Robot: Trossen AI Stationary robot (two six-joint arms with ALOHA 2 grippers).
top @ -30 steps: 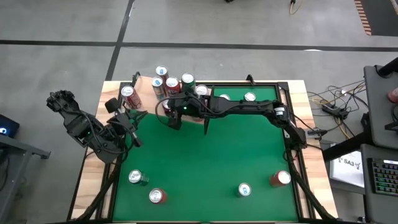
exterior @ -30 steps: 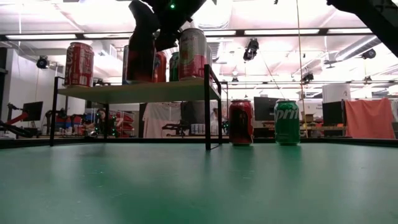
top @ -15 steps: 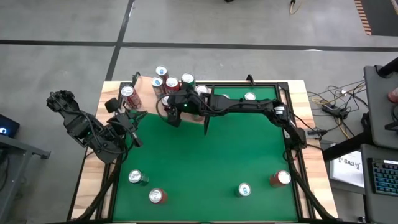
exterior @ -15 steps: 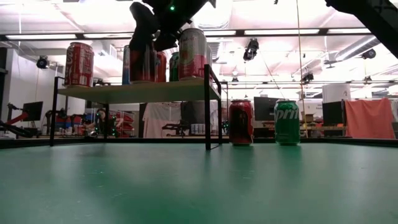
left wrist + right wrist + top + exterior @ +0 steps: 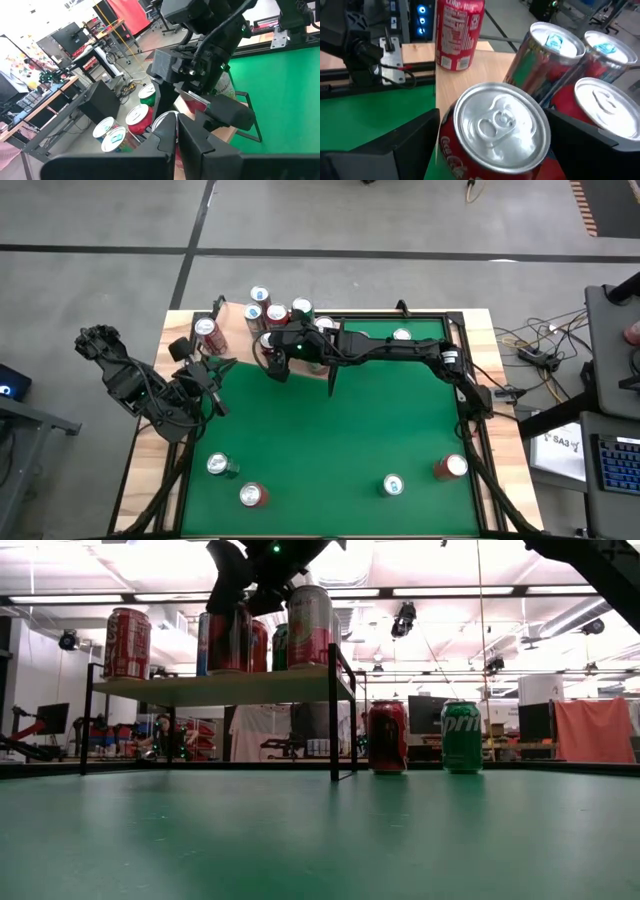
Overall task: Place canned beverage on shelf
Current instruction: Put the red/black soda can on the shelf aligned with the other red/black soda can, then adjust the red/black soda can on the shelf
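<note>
The biggest thing before me is the green table, and at its far left part stands the shelf, a pale wooden board raised on thin dark legs. My right arm reaches across the far side of the table to this shelf, and my right pincer is just above the front of the board. Its two fingers are apart, one on each side of the red can. This can is upright on the shelf, with the silver top turned to my wrist camera. I cannot tell if the fingers touch its wall. My left arm waits at the left edge of the table, near the shelf, and my left pincer has its fingers pressed together with nothing between them. On the shelf there are more cans: one lone red can at the left end, well apart from the others, and a close group just behind the can under my right pincer. On the table just beside the shelf's right end stand a dark red can and a green can, side by side. Four more cans stand near the near edge of the table, two to the left and two to the right.
</note>
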